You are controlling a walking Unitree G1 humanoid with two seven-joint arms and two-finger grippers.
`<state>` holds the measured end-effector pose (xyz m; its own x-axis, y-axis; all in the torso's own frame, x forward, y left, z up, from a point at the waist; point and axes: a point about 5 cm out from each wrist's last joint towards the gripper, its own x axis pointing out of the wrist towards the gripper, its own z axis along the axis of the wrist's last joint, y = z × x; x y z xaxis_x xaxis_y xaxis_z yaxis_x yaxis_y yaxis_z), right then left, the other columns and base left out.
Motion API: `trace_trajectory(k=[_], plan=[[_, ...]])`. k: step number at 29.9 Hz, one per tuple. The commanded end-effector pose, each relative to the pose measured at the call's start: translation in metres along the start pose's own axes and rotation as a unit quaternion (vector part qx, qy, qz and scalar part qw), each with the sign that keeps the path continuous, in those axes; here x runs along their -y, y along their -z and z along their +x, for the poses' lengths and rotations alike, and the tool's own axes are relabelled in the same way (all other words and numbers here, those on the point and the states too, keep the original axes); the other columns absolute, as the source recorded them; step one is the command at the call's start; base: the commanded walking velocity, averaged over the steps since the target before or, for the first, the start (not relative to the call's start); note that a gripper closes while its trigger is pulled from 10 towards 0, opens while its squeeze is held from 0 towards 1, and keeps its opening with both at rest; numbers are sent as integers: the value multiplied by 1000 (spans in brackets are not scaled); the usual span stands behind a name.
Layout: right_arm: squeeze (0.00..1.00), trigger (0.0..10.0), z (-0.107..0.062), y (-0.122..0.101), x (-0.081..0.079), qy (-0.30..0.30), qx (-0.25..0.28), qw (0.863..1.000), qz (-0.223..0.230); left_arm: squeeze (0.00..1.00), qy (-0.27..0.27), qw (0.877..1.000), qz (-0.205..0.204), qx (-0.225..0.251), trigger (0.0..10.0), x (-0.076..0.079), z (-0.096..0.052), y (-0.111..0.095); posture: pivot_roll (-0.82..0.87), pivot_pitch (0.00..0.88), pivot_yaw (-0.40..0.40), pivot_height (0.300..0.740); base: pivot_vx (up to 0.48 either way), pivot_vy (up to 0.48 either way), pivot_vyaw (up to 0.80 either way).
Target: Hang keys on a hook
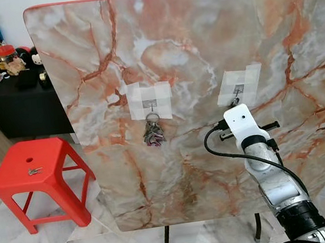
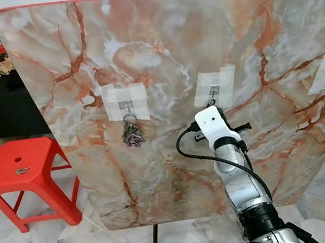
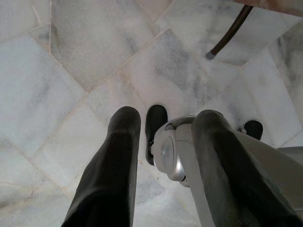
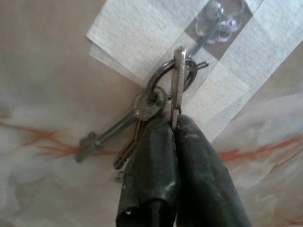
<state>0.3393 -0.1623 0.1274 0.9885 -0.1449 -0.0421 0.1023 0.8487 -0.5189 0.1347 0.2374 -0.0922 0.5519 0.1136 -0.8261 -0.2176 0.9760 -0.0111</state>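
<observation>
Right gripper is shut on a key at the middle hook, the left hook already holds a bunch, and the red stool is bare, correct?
Not quite: the stool is not bare. The left eye view shows a small set of keys lying on its seat. The rest holds: the right gripper is shut on a key at the middle hook, and the left hook carries a bunch.

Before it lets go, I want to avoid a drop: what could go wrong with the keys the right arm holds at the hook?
1. The right tool pinches just one flat key edge-on; it could slip or twist.
2. The key ring sits at the hook, but whether it is fully seated cannot be told; released early, the bunch may fall.
3. The hook is only taped to the marble board; a tug could peel it.
</observation>
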Motion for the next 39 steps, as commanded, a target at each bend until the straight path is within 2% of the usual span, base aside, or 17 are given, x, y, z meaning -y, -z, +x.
trace_trajectory(k=[1, 9, 15, 21, 26, 27, 28, 29, 31, 32, 33, 35, 36, 37, 39], plan=[[1000, 10000, 2, 1, 3, 2, -10, 1000, 2, 0, 5, 1000, 6, -7, 10000, 2, 0, 3, 123, 0, -48, 740, 0, 0, 0], [1000, 10000, 1, -5, 0, -5, 7, 1000, 17, 0, 5, 1000, 7, -7, 10000, 1, 0, 2, 123, 0, -47, 740, 0, 0, 0], [1000, 10000, -7, -4, -5, -16, 13, 1000, 22, 0, 5, 1000, 7, -8, 10000, 1, 0, 3, 123, 0, -48, 740, 0, 0, 0], [1000, 10000, -21, 17, -7, -24, -35, 999, 6, 0, 5, 1000, 7, -9, 10000, 1, 0, 4, 123, 0, -53, 740, 0, 0, 0], [1000, 10000, -42, 47, -11, -54, -88, 995, -2, 0, 5, 1000, 8, -10, 10000, 1, 0, 4, 121, 0, -53, 740, 0, 0, 0], [404, 10000, -46, 58, -14, -73, -110, 991, 3, 0, 5, 1000, 8, -10, 10000, 1, 0, 4, 119, 0, -52, 740, 0, 0, 0], [0, 10000, -50, 74, -16, -75, -156, 981, 83, 0, 5, 1000, 9, -11, 10000, 1, 0, 4, 116, 0, -52, 740, 0, 0, 0], [0, 10000, -50, 74, -16, -75, -156, 981, 83, 0, 5, 1000, 9, -11, 10000, 1, 0, 4, 116, 0, -52, 740, 0, 0, 0], [0, 10000, -53, 96, -14, -69, -195, 970, 126, 0, 5, 1000, 9, -11, 10000, 2, 0, 4, 115, 0, -49, 740, 0, 0, 0], [0, 10000, -53, 96, -14, -69, -195, 970, 126, 0, 5, 1000, 9, -11, 10000, 2, 0, 4, 115, 0, -49, 740, 0, 0, 0], [0, 10000, -56, 116, -12, -66, -227, 961, 144, 0, 6, 1000, 9, -12, 10000, 2, 0, 4, 115, 0, -48, 740, 0, 0, 0], [0, 10000, -63, 138, -13, -67, -269, 947, 165, 0, 6, 1000, 8, -13, 10000, 2, 0, 4, 114, 0, -49, 740, 0, 0, 0], [0, 10000, -71, 155, -16, -69, -300, 934, 181, 0, 5, 1000, 8, -13, 10000, 2, 0, 4, 112, 0, -48, 740, 0, 0, 0], [0, 10000, -71, 155, -16, -69, -300, 934, 181, 0, 5, 1000, 8, -13, 10000, 2, 0, 4, 112, 0, -48, 740, 0, 0, 0], [0, 10000, -90, 178, -34, -111, -345, 907, 213, 0, 3, 1000, 2, -14, 10000, 2, 0, 4, 107, 0, -44, 740, 0, 0, 0]])
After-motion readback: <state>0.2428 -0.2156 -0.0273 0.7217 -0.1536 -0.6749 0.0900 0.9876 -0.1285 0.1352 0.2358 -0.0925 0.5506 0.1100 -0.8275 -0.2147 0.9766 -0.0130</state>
